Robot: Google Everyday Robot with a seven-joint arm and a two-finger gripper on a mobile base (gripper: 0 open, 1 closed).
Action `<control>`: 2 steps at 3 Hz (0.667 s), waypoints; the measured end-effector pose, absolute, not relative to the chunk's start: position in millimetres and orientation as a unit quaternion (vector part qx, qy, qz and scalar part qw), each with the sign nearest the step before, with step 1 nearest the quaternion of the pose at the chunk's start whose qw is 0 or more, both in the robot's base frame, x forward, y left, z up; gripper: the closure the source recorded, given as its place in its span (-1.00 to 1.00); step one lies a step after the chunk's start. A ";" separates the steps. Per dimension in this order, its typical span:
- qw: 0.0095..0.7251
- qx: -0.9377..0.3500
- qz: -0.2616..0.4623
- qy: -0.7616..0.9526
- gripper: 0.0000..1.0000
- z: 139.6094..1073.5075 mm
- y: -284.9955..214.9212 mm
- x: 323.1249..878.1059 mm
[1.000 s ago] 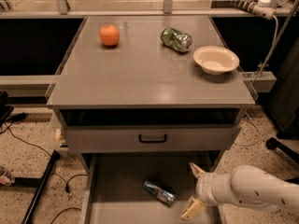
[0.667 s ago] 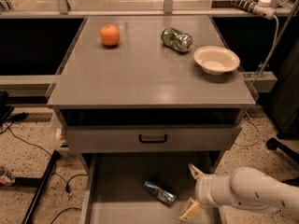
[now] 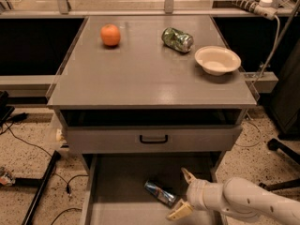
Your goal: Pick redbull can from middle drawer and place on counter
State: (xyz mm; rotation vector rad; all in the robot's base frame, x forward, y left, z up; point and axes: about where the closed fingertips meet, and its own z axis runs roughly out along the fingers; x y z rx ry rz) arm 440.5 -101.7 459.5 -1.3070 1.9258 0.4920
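— Where is the hand [image 3: 178, 194]?

— Low in the view, between five and six o'clock from the middle of the counter [image 3: 140, 78]. It sits over the right part of the pulled-out middle drawer [image 3: 117, 196], at the end of a white arm [image 3: 255, 203] that comes in from four o'clock.

— Clenched or released?

— Released. Its two pale fingers [image 3: 186, 175] are spread wide, one toward twelve o'clock and one toward six, and they grasp nothing.

— And the redbull can [image 3: 160, 192]?

— It lies on its side on the grey drawer floor, at nine o'clock from the hand and just beside it. Its long axis runs from ten o'clock to four. The near end reaches the mouth of the gap between the fingers; I cannot tell whether it touches either one.

— What is on the counter?

— An orange [image 3: 110, 34] at eleven o'clock, a green-and-silver can [image 3: 177, 39] lying on its side at one o'clock, and a cream bowl [image 3: 217, 60] at two o'clock near the right rim. The orange stands well apart from the other two.

— Anything between the counter and the open drawer?

— A grey drawer front [image 3: 103, 139] with a black handle [image 3: 153, 138], directly at twelve o'clock above the redbull can.
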 end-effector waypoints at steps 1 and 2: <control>0.382 -0.492 0.213 0.753 -1.00 430.6 -86.2 443.4; 0.381 -0.481 0.217 0.759 -1.00 402.8 -72.8 444.7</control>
